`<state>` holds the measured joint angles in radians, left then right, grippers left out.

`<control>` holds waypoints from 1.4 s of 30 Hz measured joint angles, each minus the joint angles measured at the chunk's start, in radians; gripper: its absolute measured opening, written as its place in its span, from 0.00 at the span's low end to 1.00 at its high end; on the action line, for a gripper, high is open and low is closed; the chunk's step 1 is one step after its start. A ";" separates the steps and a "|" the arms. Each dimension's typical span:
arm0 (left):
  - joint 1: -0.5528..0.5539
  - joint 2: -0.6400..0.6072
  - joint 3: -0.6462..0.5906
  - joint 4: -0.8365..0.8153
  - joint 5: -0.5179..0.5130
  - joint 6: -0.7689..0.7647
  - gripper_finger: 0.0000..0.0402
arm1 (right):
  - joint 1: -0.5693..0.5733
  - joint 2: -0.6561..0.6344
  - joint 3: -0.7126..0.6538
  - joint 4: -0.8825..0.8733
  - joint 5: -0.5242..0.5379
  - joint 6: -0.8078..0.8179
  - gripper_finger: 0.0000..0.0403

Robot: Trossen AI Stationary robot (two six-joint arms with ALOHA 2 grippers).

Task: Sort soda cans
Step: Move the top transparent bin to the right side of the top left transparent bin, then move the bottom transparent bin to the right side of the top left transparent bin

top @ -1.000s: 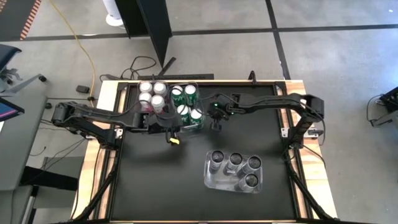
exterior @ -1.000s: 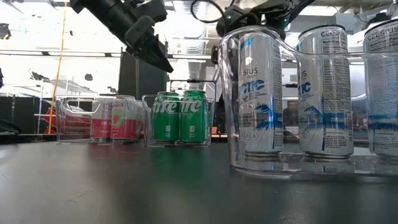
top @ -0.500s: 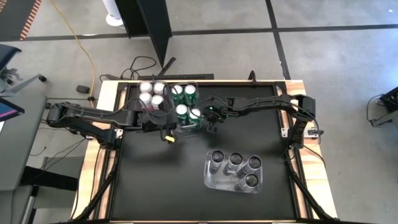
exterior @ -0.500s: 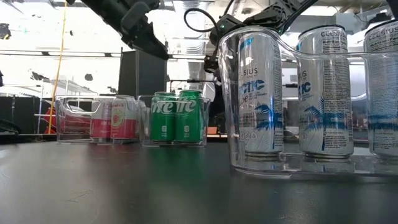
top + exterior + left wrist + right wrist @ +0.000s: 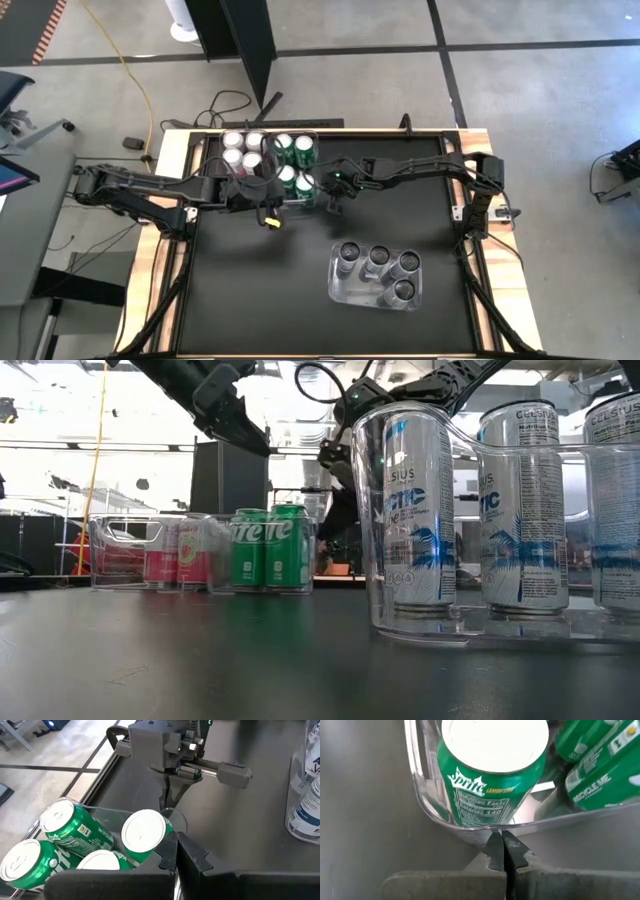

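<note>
Nearest the front edge the grey cans [image 5: 378,266] sit binned, and farther back the right gripper [image 5: 503,851], fingers pressed together, noses against the green cans' bin [image 5: 427,802] while the left gripper [image 5: 176,851], also closed, hovers over it, so I'd judge they're tidying bins toward the pink cans [image 5: 240,150] at the far edge, nudging next.

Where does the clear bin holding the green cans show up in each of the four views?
High view: the green-can bin sits at the table's far edge, between both tools.
Low view: left of centre, beside the pink-can bin.
Left wrist view: at lower left, its corner wall around green cans.
Right wrist view: its rim curves across the upper frame.
Shared landmark: the green cans.
</note>
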<state>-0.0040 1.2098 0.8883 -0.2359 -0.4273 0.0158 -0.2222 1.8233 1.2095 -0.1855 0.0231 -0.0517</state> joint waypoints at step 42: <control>-0.117 0.003 -0.289 0.502 0.360 -0.008 0.00 | 0.236 -0.542 0.002 -0.461 0.094 -0.035 0.00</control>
<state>-0.1207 1.2129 0.5997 0.2657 -0.0670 0.0078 0.0134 1.2810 1.2118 -0.6463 0.1172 -0.0863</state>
